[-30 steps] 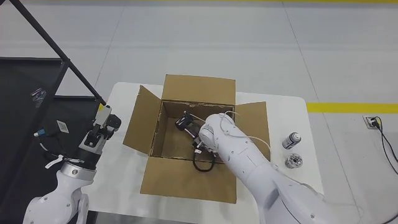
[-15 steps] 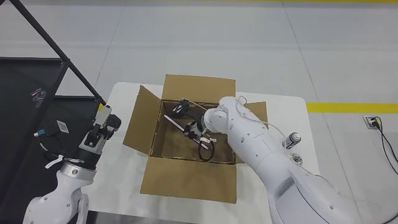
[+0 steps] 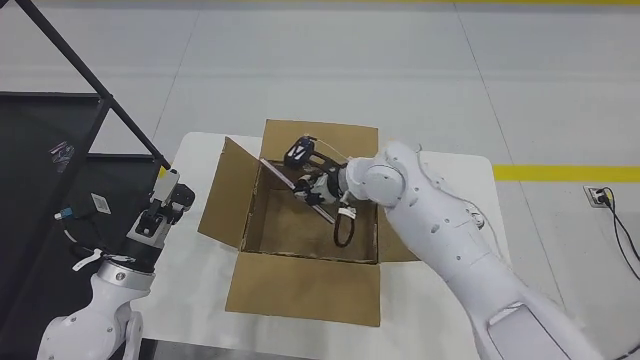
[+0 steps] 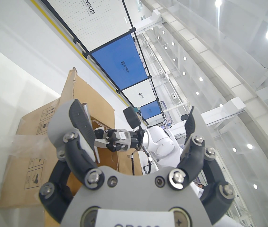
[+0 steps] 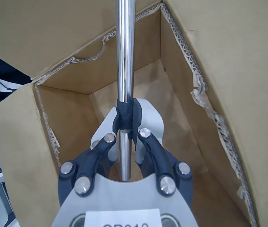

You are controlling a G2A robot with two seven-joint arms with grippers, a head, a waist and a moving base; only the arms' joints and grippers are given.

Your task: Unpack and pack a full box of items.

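Box [image 3: 300,285]: flaps open, on table [image 3: 205,265]. Right gripper [image 5: 127,116] clamped on metal rod [image 5: 125,48] over its opening; left gripper [image 4: 134,112] spread wide, empty.

Brown cardboard box [image 3: 300,295] stands upright, all four flaps folded out, corrugated edges torn along the rim. A shiny metal rod [image 5: 125,48], long and thin, slants over the box's far left corner, above the opening, and it's pinched near its middle by the right gripper [image 5: 127,119].
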